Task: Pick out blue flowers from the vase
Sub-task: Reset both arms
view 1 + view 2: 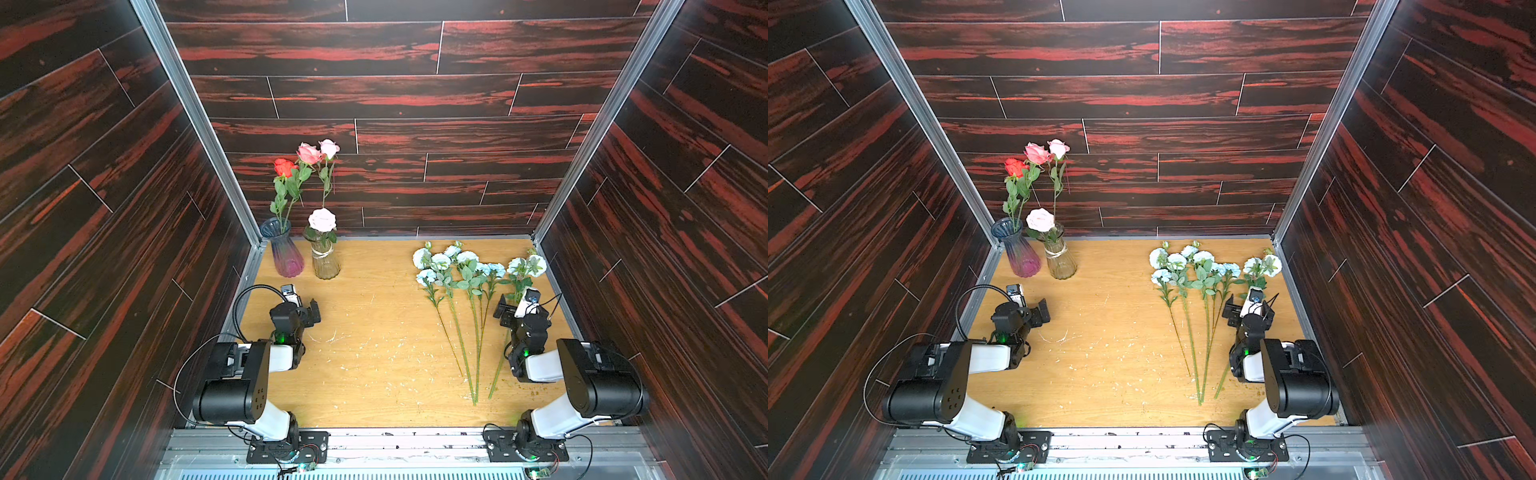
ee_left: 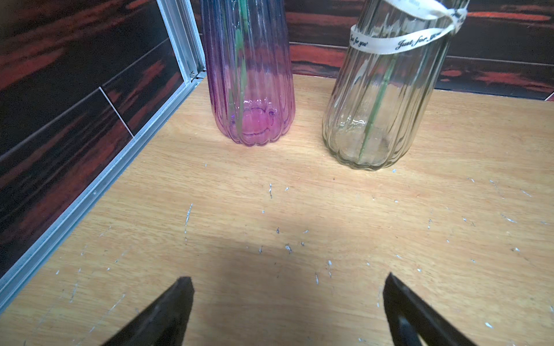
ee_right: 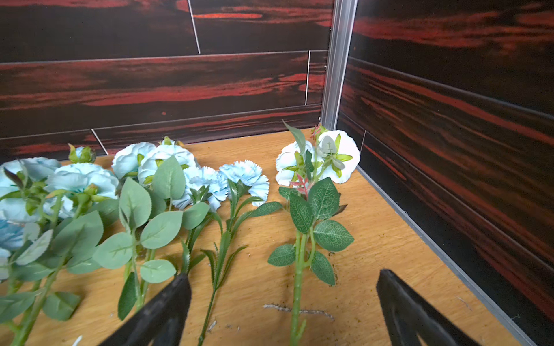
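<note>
Several blue flowers (image 1: 465, 270) (image 1: 1200, 266) (image 3: 198, 179) lie flat on the right side of the wooden table, blooms toward the back wall. My right gripper (image 1: 509, 309) (image 1: 1233, 309) (image 3: 284, 273) is open over the rightmost spray, whose green stem (image 3: 296, 299) runs on the table between the fingers, ungripped. At the back left stand a purple vase (image 1: 286, 257) (image 1: 1020, 257) (image 2: 248, 90) and a clear ribboned vase (image 1: 325, 259) (image 1: 1060, 259) (image 2: 377, 104). My left gripper (image 1: 309, 311) (image 1: 1040, 311) (image 2: 287, 278) is open and empty, a short way in front of both.
Red and pink roses (image 1: 309, 153) stand in the purple vase, a cream-pink rose (image 1: 322, 220) in the clear one. Dark wood-pattern walls with metal corner rails (image 1: 195, 120) enclose the table on three sides. The blue flowers lie close to the right wall.
</note>
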Controlling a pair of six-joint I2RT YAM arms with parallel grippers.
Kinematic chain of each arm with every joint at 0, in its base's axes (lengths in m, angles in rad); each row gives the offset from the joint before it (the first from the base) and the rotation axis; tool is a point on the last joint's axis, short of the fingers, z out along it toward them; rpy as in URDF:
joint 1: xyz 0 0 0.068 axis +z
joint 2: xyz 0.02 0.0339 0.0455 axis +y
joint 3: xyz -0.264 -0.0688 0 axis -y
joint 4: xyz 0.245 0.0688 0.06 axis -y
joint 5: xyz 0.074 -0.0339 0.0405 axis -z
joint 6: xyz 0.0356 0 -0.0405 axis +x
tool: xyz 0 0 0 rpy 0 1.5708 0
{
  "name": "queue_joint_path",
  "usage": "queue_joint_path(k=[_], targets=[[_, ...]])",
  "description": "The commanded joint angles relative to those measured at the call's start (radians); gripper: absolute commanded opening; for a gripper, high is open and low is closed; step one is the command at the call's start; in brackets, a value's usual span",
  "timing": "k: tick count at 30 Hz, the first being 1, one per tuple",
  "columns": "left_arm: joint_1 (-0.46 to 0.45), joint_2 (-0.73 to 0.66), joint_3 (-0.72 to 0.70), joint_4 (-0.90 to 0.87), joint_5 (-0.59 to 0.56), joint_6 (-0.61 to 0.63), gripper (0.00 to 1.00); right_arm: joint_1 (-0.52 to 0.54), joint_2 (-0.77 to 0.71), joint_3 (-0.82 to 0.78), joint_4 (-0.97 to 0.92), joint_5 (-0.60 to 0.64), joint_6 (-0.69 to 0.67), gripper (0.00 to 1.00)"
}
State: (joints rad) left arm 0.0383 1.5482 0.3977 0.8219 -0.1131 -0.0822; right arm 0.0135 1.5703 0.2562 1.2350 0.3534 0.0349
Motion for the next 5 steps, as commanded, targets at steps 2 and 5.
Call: queue_joint_path(k=[2, 5], targets=[[0.004, -0.011, 0.029, -0.017, -0.005, 0.007, 1.00, -0.017, 0.001, 0.026, -0.024, -0.043, 0.022, 0.99], [0.005, -0.014, 0.026, -0.014, -0.007, 0.008, 1.00, -0.014, 0.000, 0.012, 0.005, -0.045, 0.010, 0.99]])
